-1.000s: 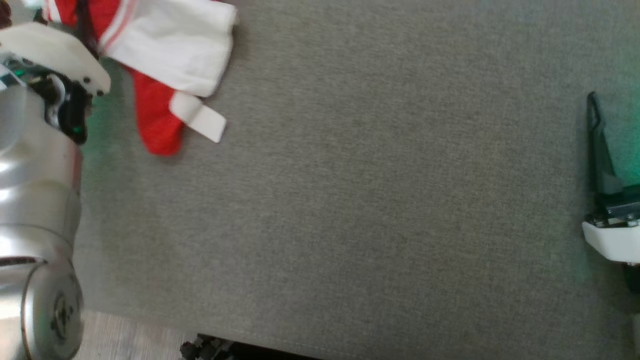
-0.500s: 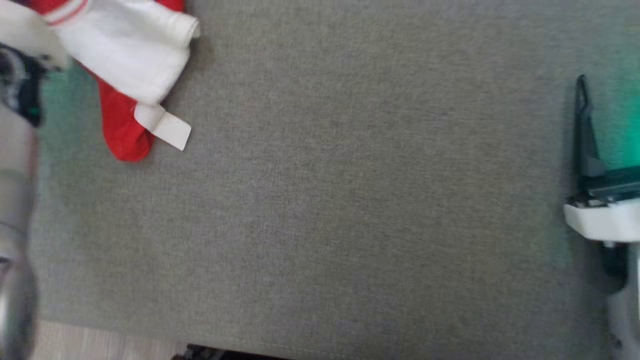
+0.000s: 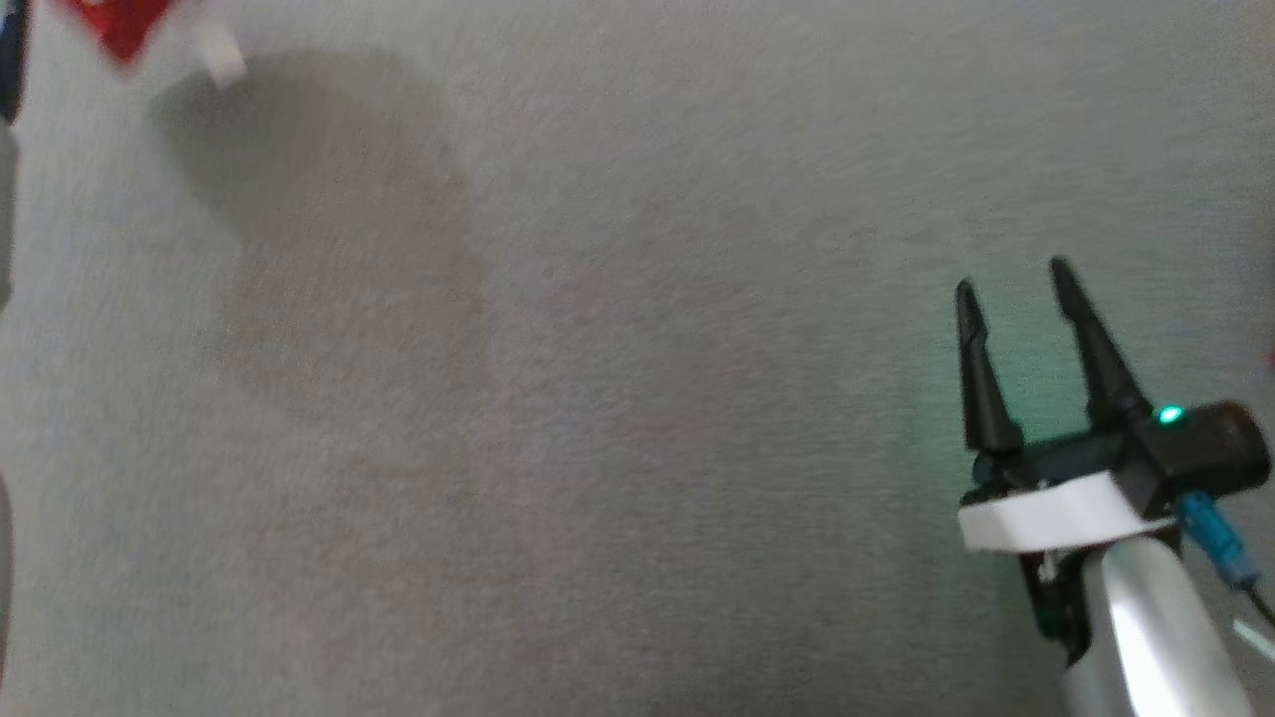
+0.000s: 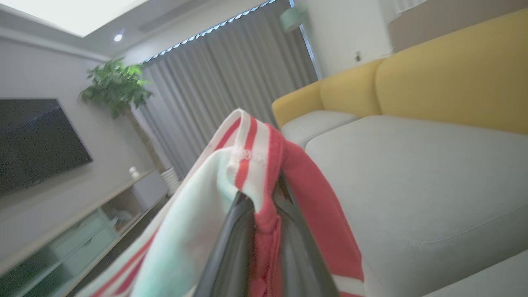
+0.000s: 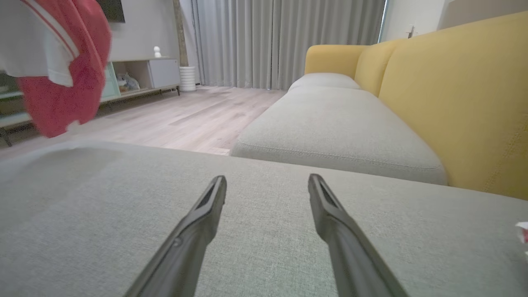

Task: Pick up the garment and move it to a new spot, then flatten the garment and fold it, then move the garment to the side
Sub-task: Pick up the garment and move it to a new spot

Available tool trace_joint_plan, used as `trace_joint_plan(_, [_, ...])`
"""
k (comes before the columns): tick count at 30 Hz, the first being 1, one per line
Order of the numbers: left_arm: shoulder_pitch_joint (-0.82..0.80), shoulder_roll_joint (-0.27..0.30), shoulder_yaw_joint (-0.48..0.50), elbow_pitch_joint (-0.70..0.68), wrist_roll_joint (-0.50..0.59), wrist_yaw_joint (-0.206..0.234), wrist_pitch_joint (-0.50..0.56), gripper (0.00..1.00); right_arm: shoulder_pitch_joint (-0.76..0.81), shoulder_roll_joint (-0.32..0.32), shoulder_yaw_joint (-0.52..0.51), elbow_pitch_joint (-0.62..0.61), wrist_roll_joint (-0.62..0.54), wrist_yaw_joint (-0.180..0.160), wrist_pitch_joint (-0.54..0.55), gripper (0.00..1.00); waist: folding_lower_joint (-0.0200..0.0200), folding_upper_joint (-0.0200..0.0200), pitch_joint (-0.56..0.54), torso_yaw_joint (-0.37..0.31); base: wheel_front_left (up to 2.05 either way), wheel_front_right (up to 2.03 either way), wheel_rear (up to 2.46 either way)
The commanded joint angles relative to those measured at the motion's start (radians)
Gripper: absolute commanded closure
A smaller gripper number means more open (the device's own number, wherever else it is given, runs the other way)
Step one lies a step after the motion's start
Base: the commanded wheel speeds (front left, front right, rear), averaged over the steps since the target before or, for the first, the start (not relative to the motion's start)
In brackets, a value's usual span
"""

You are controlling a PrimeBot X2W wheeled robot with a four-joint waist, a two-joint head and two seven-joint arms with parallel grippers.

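The garment [image 4: 247, 181] is red and white with striped trim. In the left wrist view my left gripper [image 4: 264, 206] is shut on a bunched red fold of it, and the cloth drapes over both fingers, lifted off the seat. The head view catches just a red tip of the garment [image 3: 120, 25] at the top left, with its shadow on the grey cushion [image 3: 598, 398] below. From the right wrist view the garment [image 5: 62, 82] hangs in the air at the upper left. My right gripper [image 3: 1011, 279] stands open over the cushion at the lower right, holding nothing [image 5: 267, 183].
A yellow sofa back [image 5: 453, 90] runs along the right, with a further grey seat cushion [image 5: 330, 119] beyond. Wooden floor [image 5: 185, 115], a low TV cabinet [image 5: 140, 78] and grey curtains lie past the cushion edge. The edge of something red and white shows at the far right.
The head camera has swung, so the whole picture shifted. The garment has been lifted off the cushion in my left gripper. My right gripper now shows both fingers apart.
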Motion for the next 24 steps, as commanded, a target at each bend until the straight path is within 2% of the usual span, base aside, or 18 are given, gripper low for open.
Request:
trace_joint_plan(1, [-0.056,0.038,-0.023,-0.077,-0.014,0.002,0.015,1.00,0.025,0.010,0.032,-0.021,0.019,0.007,0.001,0.00,0.0002,0.0000,-0.138,-0.118,0.00,0.00,0.00])
trace_joint_plan(9, [-0.036,0.035,-0.177,-0.333,-0.133,0.002,0.130,1.00,0.059,0.017,0.064,-0.039,0.081,0.007,0.001,0.00,0.0002,0.0000,-0.193,-0.233,0.00,0.00,0.00])
trace_joint_plan(15, [0.181,0.015,-0.250,-0.464,-0.214,0.005,0.180,1.00,0.069,0.017,0.076,-0.055,0.115,0.007,0.001,0.00,0.0002,0.0000,-0.169,-0.297,0.00,0.00,0.00])
trace_joint_plan(16, [0.181,0.015,-0.250,-0.464,-0.214,0.005,0.180,1.00,0.069,0.017,0.076,-0.055,0.115,0.007,0.001,0.00,0.0002,0.0000,-0.169,-0.297,0.00,0.00,0.00])
trace_joint_plan(19, [0.351,-0.008,-0.297,-0.479,-0.232,0.021,0.161,1.00,0.071,0.017,0.084,-0.059,0.124,0.007,0.001,0.00,0.0002,0.0000,-0.140,-0.319,0.00,0.00,0.00])
trace_joint_plan(24, [0.641,-0.111,-0.374,-0.416,-0.277,0.035,0.027,1.00,0.074,0.017,0.090,-0.051,0.150,0.007,0.001,0.00,0.0002,0.0000,-0.102,-0.338,0.00,0.00,0.00])
